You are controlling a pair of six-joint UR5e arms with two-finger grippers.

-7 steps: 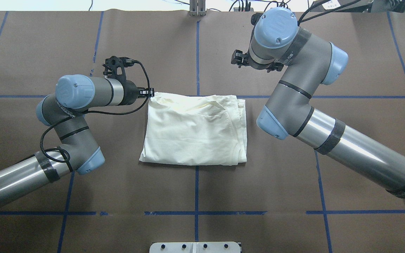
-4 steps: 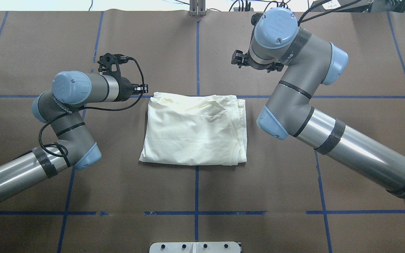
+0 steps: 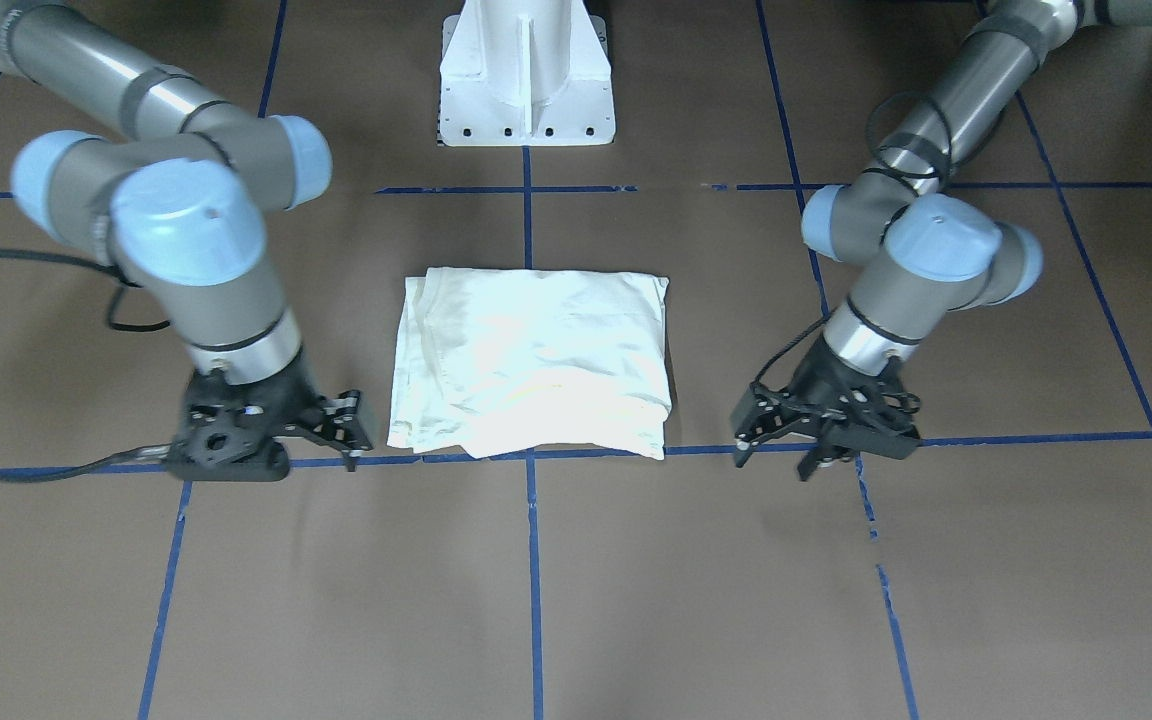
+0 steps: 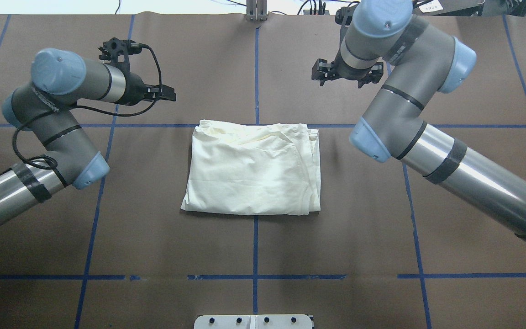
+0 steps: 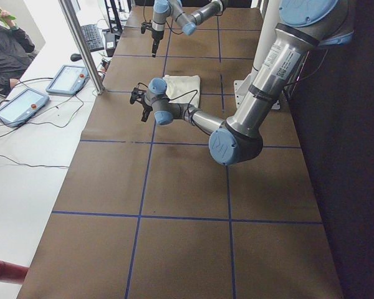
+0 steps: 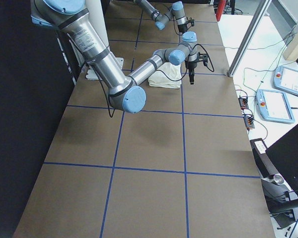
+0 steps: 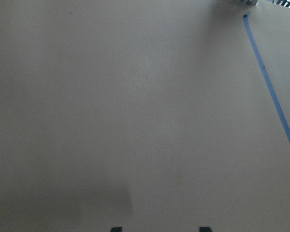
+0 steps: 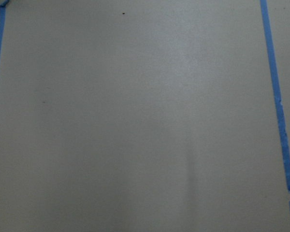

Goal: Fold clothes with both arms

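Cream folded garment (image 4: 254, 169) lies flat on the brown table (image 4: 254, 246), between the two hands and touching neither. Beside its far left corner hangs the left gripper (image 3: 774, 458), fingers spread and empty. Beside the far right corner, the right gripper (image 3: 356, 430) looks likewise released, grasping nothing.

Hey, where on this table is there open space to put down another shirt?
The widest bare stretch is the operators' side of the table, past the folded cloth. The strip between the cloth and the white pedestal base is also bare. It is crowded off the cloth's far corners, where the left gripper and right gripper hang.
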